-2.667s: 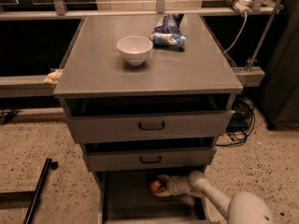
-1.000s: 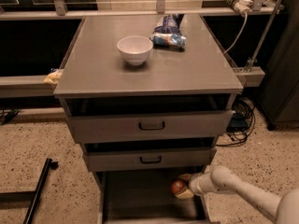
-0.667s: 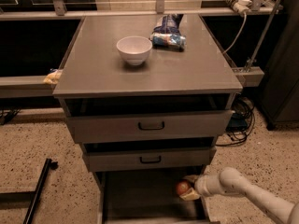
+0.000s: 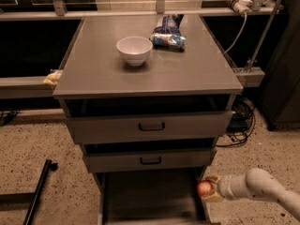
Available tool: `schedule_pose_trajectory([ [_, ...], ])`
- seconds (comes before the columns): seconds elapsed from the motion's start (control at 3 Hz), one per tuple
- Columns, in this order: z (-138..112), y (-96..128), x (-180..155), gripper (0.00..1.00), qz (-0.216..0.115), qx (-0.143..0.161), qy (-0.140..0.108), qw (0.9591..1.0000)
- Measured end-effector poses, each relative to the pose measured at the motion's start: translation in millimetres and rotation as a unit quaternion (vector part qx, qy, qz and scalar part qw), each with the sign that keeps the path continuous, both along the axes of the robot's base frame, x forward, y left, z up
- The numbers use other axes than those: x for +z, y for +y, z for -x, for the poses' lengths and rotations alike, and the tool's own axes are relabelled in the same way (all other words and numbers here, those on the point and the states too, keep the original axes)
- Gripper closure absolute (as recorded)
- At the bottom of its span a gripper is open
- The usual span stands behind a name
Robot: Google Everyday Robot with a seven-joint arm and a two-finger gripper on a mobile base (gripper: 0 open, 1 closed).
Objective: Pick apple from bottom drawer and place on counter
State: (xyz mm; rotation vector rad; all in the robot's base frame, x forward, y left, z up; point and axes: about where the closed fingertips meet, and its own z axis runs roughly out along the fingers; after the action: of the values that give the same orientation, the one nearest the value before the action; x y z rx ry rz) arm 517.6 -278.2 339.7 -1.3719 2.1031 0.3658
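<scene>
The small red-orange apple (image 4: 204, 188) sits between the fingers of my gripper (image 4: 209, 189), which is shut on it. The gripper holds it at the right edge of the open bottom drawer (image 4: 150, 198), just below the middle drawer's right corner. My white arm (image 4: 262, 187) reaches in from the lower right. The grey counter (image 4: 187, 64) lies well above.
A white bowl (image 4: 134, 49) and a blue snack bag (image 4: 168, 35) sit on the counter's far half. Two upper drawers with black handles (image 4: 151, 126) stand partly open above the gripper. Cables (image 4: 241, 118) hang to the right. A black bar (image 4: 37, 189) lies on the floor at left.
My gripper has carried the apple to the right, from over the drawer's floor to its right edge, and the arm has drawn back toward the right.
</scene>
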Motion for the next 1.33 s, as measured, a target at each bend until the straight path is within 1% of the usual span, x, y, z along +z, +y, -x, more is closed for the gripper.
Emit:
schedule_pose_trajectory([
  [0.33, -8, -3, 71, 1.00, 0.037, -0.015, -0.028, 0.9988],
  [0.67, -7, -3, 70, 1.00, 0.037, -0.014, -0.028, 0.9988],
  [1.0, -5, 7, 89, 1.00, 0.030, 0.011, -0.031, 0.9990],
  [1.33, 8, 33, 156, 1.00, 0.028, 0.068, -0.045, 0.9963],
])
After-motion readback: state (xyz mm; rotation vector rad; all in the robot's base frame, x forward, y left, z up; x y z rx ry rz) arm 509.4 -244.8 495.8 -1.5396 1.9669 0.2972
